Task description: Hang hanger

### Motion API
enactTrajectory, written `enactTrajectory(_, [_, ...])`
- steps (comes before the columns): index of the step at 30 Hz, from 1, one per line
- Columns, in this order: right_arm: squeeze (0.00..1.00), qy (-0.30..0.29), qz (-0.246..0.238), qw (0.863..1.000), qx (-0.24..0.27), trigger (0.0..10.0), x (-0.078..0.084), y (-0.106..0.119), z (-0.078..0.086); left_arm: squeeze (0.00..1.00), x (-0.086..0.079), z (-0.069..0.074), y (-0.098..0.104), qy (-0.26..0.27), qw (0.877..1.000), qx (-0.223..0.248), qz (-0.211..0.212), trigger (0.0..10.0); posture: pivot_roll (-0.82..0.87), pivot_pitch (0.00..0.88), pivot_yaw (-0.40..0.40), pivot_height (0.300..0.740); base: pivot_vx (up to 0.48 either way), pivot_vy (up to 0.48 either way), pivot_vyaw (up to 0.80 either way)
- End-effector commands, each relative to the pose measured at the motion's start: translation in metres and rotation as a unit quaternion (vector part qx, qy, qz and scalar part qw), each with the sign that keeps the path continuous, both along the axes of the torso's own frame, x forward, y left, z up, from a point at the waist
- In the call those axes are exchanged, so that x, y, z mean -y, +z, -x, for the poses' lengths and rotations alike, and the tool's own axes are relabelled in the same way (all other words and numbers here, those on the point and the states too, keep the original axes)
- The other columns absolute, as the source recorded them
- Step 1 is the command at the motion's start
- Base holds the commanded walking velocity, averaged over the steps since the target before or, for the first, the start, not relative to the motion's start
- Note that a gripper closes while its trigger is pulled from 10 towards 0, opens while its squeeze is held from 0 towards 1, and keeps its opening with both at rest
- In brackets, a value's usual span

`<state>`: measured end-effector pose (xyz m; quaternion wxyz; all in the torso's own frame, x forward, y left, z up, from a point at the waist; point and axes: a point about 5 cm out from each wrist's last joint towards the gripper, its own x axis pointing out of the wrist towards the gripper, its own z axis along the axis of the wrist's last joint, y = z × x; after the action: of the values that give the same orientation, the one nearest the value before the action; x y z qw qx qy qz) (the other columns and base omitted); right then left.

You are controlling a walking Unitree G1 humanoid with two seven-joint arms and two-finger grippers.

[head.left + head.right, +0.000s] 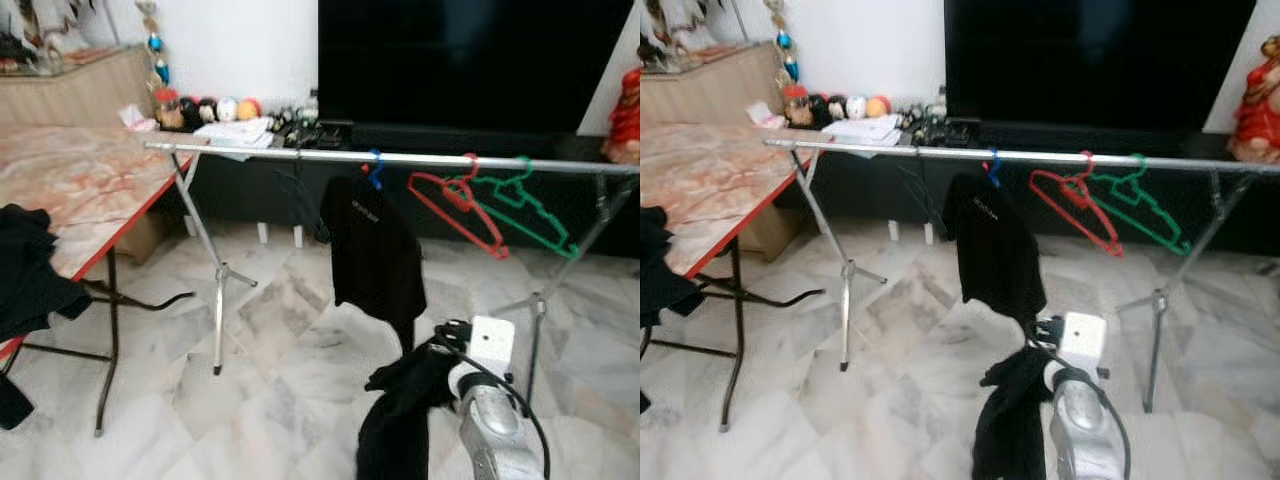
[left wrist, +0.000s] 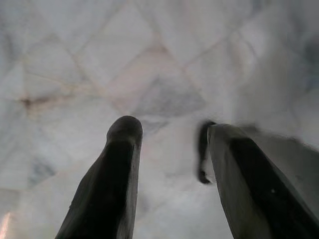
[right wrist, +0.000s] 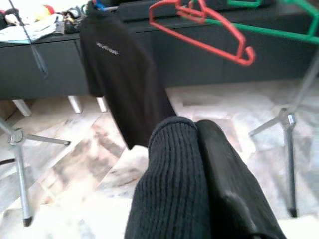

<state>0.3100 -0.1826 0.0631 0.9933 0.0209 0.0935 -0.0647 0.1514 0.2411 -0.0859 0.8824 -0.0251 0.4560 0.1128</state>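
Observation:
A silver clothes rail [image 1: 280,152] runs across the room at chest height. On it hang a black shirt [image 1: 375,250] on a blue hanger [image 1: 374,170], a bare red hanger [image 1: 458,205] and a bare green hanger [image 1: 525,205]. Low in front of the rail, my right gripper [image 3: 199,149] is shut on a black ribbed garment [image 1: 400,410] that drapes down over its fingers. The black shirt hangs just beyond it. My left gripper [image 2: 169,129] points down at the marble floor, open, with nothing between its fingers.
A folding marble-top table [image 1: 90,180] stands at the left with dark clothes [image 1: 25,270] piled on its near edge. A large dark TV [image 1: 470,60] and a low cabinet with toys [image 1: 205,108] sit behind the rail. The rail's tripod legs [image 1: 220,290] stand on the floor.

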Motion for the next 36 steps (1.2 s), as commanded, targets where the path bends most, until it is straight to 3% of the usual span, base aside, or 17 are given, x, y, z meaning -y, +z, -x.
enactTrajectory(1, [0.00,0.024,-0.004,0.999,0.022,10.0,-0.012,0.009,-0.005,0.00,-0.017,-0.010,0.011,0.046,0.998,0.050,-0.013,10.0,0.03,0.016,0.047,0.740,0.000,0.000,0.00])
enactTrajectory(3, [0.00,0.025,-0.003,0.999,0.022,10.0,-0.013,0.009,-0.005,0.00,-0.019,-0.013,0.013,0.054,0.996,0.063,-0.012,10.0,0.03,0.016,0.047,0.740,0.000,0.000,0.00])
enactTrajectory(5, [0.00,0.030,-0.005,0.999,0.019,10.0,-0.013,0.006,-0.005,0.00,-0.028,-0.046,0.038,0.046,0.985,0.164,-0.034,10.0,0.04,0.022,0.049,0.740,0.000,0.000,0.00])
enactTrajectory(8, [0.00,0.033,-0.003,0.999,0.013,10.0,-0.012,0.003,-0.004,0.00,-0.029,-0.070,0.060,0.027,0.971,0.235,-0.047,10.0,0.04,0.024,0.049,0.740,0.000,0.000,0.00])
enactTrajectory(9, [0.00,0.036,-0.003,0.999,0.010,10.0,-0.013,0.001,-0.003,0.00,-0.027,-0.085,0.076,0.012,0.958,0.282,-0.055,10.0,0.05,0.025,0.050,0.740,0.000,0.000,0.00])
enactTrajectory(10, [0.00,0.038,-0.003,0.999,0.008,10.0,-0.013,0.000,-0.003,0.00,-0.025,-0.090,0.083,0.004,0.952,0.302,-0.057,10.0,0.05,0.025,0.050,0.740,0.000,0.000,0.00])
enactTrajectory(14, [0.00,0.043,-0.004,0.999,0.003,10.0,-0.015,-0.004,-0.001,0.00,-0.008,-0.103,0.104,-0.023,0.928,0.367,-0.057,10.0,0.04,0.026,0.054,0.740,0.000,0.000,0.00])
enactTrajectory(15, [0.00,0.040,-0.002,0.999,0.002,10.0,-0.013,-0.005,-0.001,0.00,0.006,-0.105,0.114,-0.055,0.915,0.395,-0.059,10.0,0.04,0.026,0.054,0.740,0.000,0.000,0.00])
enactTrajectory(20, [0.00,0.034,-0.003,0.999,0.008,10.0,-0.012,-0.003,-0.002,0.00,0.024,-0.102,0.127,-0.068,0.904,0.420,-0.042,10.0,0.04,0.029,0.053,0.740,0.000,0.000,0.00])
enactTrajectory(36, [0.00,0.040,-0.011,0.999,0.011,10.0,-0.020,-0.004,-0.003,0.00,0.035,-0.112,0.139,-0.071,0.905,0.418,-0.021,10.0,0.03,0.024,0.052,0.740,0.338,0.000,0.00])
